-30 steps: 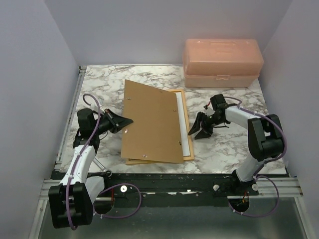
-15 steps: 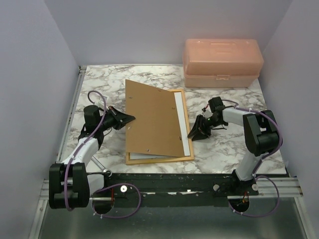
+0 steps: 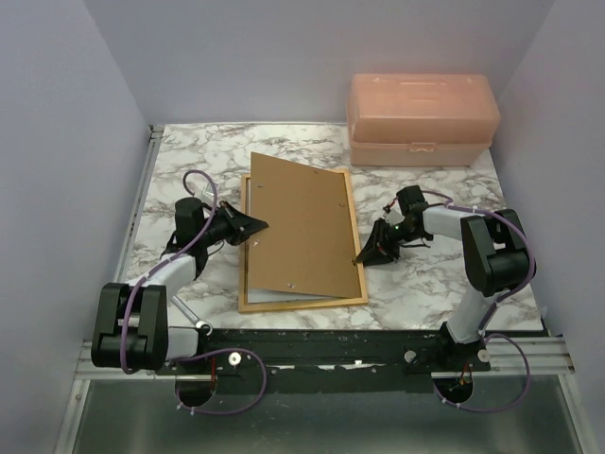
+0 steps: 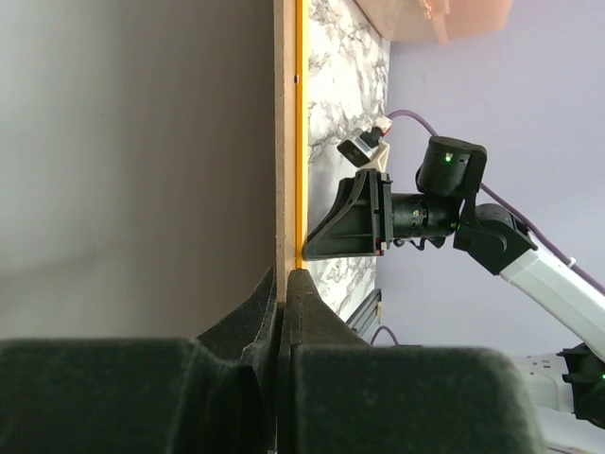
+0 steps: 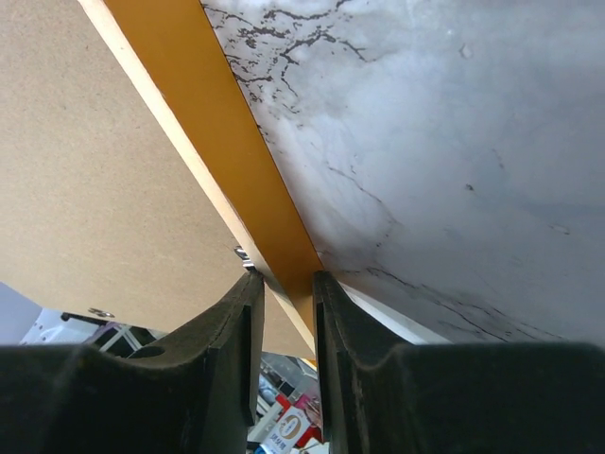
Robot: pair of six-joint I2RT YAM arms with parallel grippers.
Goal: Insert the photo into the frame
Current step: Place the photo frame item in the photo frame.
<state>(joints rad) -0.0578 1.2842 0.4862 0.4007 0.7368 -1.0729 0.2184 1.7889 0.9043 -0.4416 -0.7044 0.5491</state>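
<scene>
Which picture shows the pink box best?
The top view: the whole pink box shows, at the back on the right. The left wrist view catches only a corner of it; the right wrist view misses it.

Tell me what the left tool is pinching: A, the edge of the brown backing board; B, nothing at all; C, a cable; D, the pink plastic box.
A: the left tool is closed on the thin edge of the brown backing board, which is tilted over the frame.

Pale lavender walls [image 3: 302, 57], marble-patterned table [image 3: 430, 279]
</scene>
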